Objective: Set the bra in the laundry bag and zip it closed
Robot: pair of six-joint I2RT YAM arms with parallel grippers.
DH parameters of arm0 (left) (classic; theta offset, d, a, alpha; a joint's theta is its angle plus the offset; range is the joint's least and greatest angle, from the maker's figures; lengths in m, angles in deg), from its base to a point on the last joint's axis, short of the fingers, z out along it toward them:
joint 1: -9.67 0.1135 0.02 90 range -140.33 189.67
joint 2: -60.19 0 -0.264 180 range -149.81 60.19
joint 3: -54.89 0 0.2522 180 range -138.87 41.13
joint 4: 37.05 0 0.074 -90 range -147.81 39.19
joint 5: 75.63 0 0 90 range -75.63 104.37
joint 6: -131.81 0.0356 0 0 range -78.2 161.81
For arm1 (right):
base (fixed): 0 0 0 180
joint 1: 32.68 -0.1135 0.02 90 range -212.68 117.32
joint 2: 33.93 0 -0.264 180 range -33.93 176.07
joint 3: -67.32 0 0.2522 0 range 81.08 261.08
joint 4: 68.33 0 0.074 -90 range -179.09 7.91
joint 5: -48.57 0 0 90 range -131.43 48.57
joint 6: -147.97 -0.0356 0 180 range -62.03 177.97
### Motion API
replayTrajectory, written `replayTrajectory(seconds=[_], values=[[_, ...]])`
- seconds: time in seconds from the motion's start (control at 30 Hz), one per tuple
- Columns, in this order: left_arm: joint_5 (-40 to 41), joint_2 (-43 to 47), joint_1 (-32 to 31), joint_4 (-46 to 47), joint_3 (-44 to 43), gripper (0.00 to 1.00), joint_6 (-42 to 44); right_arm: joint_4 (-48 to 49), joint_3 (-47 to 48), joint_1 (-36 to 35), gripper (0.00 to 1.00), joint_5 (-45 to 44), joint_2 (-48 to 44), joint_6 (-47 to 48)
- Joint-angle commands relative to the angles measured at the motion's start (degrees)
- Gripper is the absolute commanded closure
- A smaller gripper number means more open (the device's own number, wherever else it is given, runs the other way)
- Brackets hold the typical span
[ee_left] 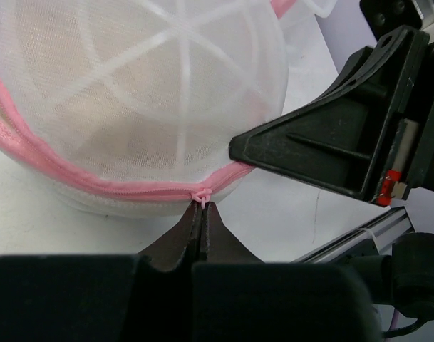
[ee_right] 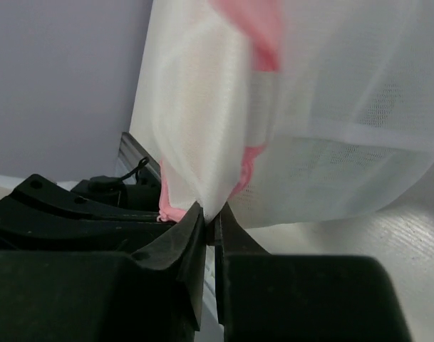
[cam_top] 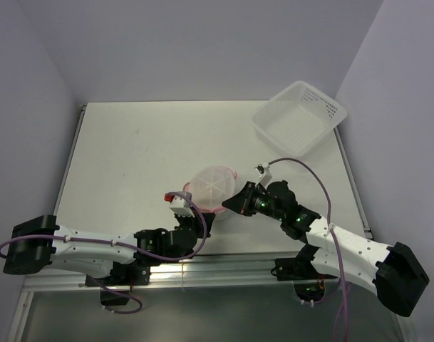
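Note:
The laundry bag (cam_top: pixel 212 187), a round white mesh pouch with a pink zipper rim, sits near the table's front middle. It fills the left wrist view (ee_left: pixel 131 100) and the right wrist view (ee_right: pixel 331 128). My left gripper (ee_left: pixel 201 208) is shut on the pink zipper pull (ee_left: pixel 200 194) at the bag's near edge. My right gripper (ee_right: pixel 213 217) is shut on a pinch of the bag's mesh at its right side; it appears in the top view (cam_top: pixel 229 202) touching the bag. A pale shape shows through the mesh; I cannot tell that it is the bra.
A white perforated plastic basket (cam_top: pixel 300 118) stands at the back right of the table. The table's metal front rail (cam_top: pixel 224 267) runs just behind both arm bases. The right gripper's black finger (ee_left: pixel 331 142) shows close beside the bag in the left wrist view.

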Motion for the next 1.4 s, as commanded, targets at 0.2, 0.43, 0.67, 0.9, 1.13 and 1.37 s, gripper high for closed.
replayTrajectory(seconds=[0.2, 0.43, 0.67, 0.9, 1.13, 1.37], values=[[6.6, 8.5, -0.6, -14.5, 1.2, 1.0, -6.3, -0.8, 4.2, 10.9, 1.0, 4.5, 0.5, 7.7], [13.0, 15.1, -3.3, -30.1, 2.4, 1.0, -13.5, -5.3, 12.4, 13.9, 1.0, 5.1, 8.9, 14.2], [16.5, 4.5, -9.4, -30.3, -5.3, 1.0, -13.9, -9.3, 23.9, 13.8, 0.71, 6.2, 19.9, 18.4], [12.0, -4.1, -8.1, -7.1, -7.1, 1.0, 2.1, -10.8, 13.3, 12.0, 0.16, 1.1, 3.5, 14.6], [5.3, -7.5, -3.6, 3.4, -8.0, 1.0, 8.5, -8.9, 3.5, 4.5, 0.24, 0.9, -6.7, 7.1], [3.8, -8.6, -3.2, 3.9, -8.4, 1.0, 8.8, -4.2, 4.5, 0.4, 0.48, 1.6, -1.9, 5.2]])
